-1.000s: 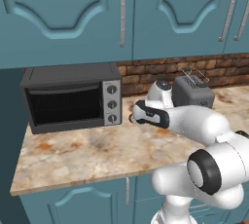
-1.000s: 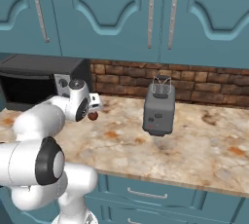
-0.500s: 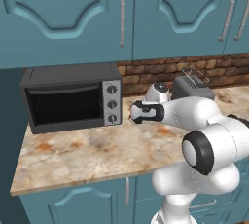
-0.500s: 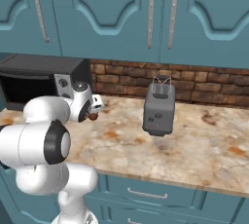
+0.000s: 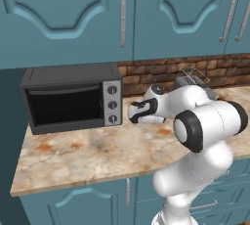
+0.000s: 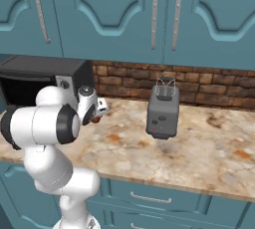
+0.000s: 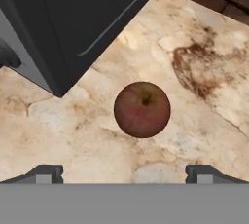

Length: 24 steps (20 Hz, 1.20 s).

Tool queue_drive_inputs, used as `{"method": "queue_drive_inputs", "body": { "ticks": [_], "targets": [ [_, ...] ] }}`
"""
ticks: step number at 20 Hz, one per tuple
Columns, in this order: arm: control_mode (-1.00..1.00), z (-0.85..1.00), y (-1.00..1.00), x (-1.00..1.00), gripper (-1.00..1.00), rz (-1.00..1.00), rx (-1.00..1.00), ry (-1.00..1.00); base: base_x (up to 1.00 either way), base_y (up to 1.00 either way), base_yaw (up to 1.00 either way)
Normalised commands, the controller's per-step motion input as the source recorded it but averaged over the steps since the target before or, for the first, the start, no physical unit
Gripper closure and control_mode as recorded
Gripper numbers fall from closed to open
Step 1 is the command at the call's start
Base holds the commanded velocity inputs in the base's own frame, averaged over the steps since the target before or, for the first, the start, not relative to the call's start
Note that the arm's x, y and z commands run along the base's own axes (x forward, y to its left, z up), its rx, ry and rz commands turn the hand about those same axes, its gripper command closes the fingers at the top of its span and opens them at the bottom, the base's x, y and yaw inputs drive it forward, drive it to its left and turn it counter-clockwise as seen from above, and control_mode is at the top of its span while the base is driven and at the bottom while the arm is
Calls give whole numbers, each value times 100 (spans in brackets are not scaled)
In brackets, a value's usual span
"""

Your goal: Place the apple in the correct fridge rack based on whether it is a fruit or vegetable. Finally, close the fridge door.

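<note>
- A small, smooth, dark red-brown apple (image 7: pixel 142 109) sits on the speckled beige stone counter (image 7: pixel 204 121), stem dimple up, just beside a corner of the black toaster oven (image 7: pixel 73 18).
- The two-finger gripper (image 7: pixel 124 172) hangs above the apple, fingertips spread wide and apart from it, holding nothing.
- A grey toaster (image 6: pixel 163 111) stands well apart on the counter.

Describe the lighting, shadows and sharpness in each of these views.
Hand view: sharp and evenly lit; the apple throws no visible shadow on the counter. Left base view: flat rendered light, the toaster oven dark-fronted with no glare. Right base view: equally crisp, with no visible shadow under the toaster; no blur or distortion.
</note>
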Motion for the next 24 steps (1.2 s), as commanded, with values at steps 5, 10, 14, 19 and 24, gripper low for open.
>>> {"method": "queue_drive_inputs", "body": {
  "ticks": [5, 10, 14, 19, 24],
  "targets": [
    [-100, -15, 4, 30, -100, 1, -1, 0, 0, 0, 0],
    [-100, -19, 7, 22, -100, 0, -1, 0, 0, 0, 0],
    [-100, -14, 15, 23, -100, 0, -2, 1, 0, 0, 0],
    [-100, -17, 1, 2, -100, 0, 0, 0, 0, 0, 0],
    [-100, -27, 0, 9, -100, 0, 0, 1, 0, 0, 0]
  ]
}}
